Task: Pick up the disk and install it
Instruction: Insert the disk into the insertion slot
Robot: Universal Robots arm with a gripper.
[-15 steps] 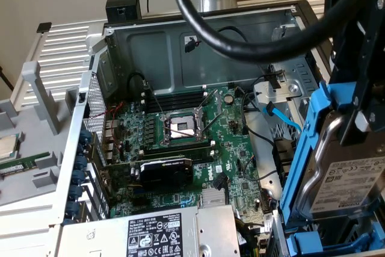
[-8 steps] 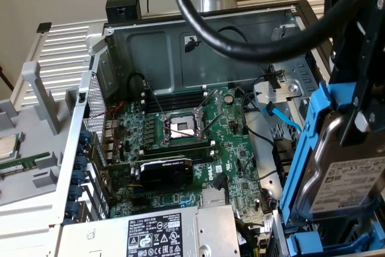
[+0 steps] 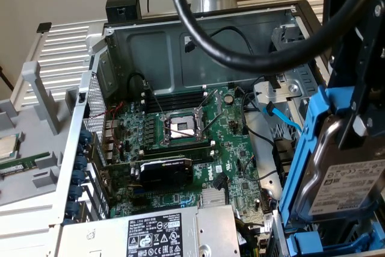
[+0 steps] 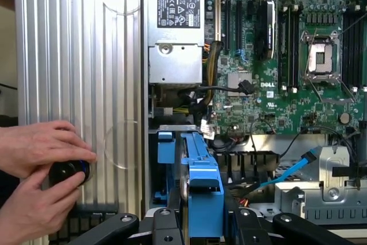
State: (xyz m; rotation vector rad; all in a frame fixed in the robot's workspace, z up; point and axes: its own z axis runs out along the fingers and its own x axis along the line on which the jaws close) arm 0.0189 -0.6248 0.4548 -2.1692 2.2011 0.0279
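Observation:
The disk (image 3: 346, 179) is a silver-grey drive with a white barcode label, clipped in a blue rail frame (image 3: 301, 167). It hangs upright at the exterior view's right, over the drive bay end of the open computer case. My gripper (image 3: 355, 127) is shut on it from above. In the wrist view the disk (image 4: 202, 170) appears edge-on, its blue frame clamped between my black fingers (image 4: 166, 222), above the bay.
The case holds a green motherboard (image 3: 228, 142) with an open processor socket (image 3: 182, 127), a power supply (image 3: 162, 233) and a blue data cable (image 3: 283, 118). Another blue-railed tray (image 3: 325, 246) sits below the disk. A person's hands (image 4: 34, 164) hold a black knob (image 4: 67, 171) beside the case.

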